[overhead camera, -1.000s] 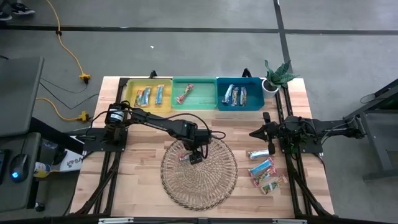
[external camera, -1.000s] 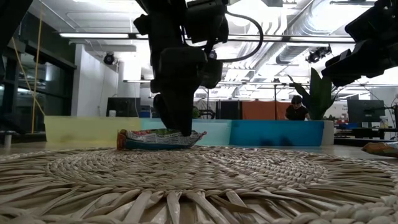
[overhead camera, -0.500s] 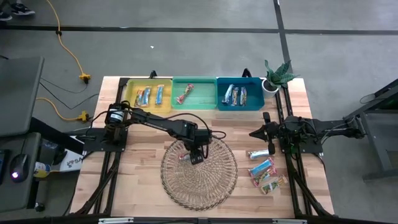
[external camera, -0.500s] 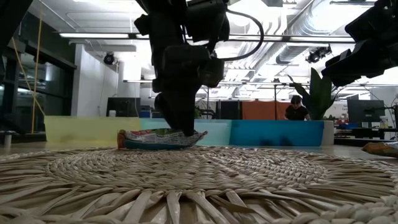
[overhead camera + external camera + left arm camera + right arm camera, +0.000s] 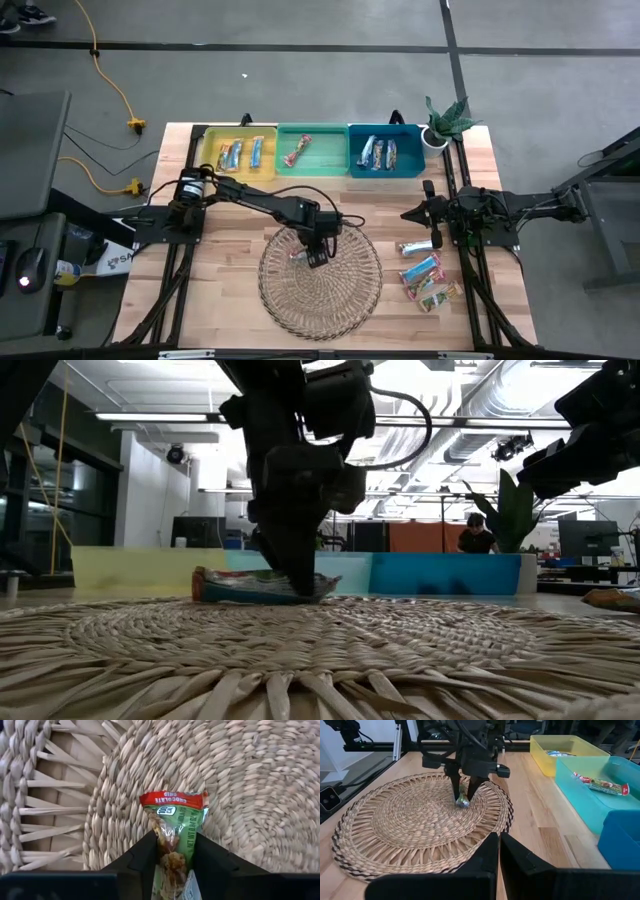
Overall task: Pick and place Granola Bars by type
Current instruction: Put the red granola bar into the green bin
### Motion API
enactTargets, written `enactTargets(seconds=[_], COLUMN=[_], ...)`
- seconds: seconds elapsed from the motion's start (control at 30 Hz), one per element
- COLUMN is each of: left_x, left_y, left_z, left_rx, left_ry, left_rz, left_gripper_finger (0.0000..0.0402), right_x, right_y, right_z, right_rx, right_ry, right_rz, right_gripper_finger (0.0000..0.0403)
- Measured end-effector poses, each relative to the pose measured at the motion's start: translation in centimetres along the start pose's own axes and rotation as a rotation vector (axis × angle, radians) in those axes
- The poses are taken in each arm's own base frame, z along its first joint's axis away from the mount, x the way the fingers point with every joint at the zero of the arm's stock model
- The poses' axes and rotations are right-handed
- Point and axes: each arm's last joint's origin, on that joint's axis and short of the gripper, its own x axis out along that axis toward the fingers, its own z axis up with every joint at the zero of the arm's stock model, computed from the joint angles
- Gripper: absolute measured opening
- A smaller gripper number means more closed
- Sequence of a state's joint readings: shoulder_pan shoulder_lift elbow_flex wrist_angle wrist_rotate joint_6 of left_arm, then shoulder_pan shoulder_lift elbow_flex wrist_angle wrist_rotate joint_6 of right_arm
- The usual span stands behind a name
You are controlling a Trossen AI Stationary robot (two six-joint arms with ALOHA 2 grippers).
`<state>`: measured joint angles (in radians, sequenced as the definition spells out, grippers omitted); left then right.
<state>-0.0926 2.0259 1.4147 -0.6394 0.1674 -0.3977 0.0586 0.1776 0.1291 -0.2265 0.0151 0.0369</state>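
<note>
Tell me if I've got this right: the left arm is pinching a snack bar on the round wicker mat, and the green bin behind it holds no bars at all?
Not quite. The green bin already holds one red-wrapped bar, as the high view shows. The rest stands: the left gripper is closed on a snack bar on the wicker mat.

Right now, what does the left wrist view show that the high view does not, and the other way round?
Only the left wrist view shows the "chocolate chip" print on the red and green bar between the left gripper fingers. Only the high view shows the yellow bin, green bin and blue bin, four bars on the table, and the waiting right gripper. Both show the wicker tray.
</note>
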Motion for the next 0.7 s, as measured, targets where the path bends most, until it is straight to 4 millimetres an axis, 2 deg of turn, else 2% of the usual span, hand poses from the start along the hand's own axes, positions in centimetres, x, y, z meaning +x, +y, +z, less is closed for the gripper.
enactTargets(seconds=[0.5,0.7], left_x=[-0.1,-1.1], left_y=[0.0,-0.1], left_z=[-0.1,-0.3], left_rx=[0.005,0.006], left_ry=[0.010,0.006], left_rz=[0.001,-0.004], left_gripper_finger=[0.0076,0.0074], right_x=[0.0,0.0], right_y=[0.0,0.0], right_z=[0.0,0.0], right_rx=[0.000,0.000], right_ry=[0.001,0.001], right_rz=[0.000,0.000], right_gripper_finger=[0.0000,0.0000])
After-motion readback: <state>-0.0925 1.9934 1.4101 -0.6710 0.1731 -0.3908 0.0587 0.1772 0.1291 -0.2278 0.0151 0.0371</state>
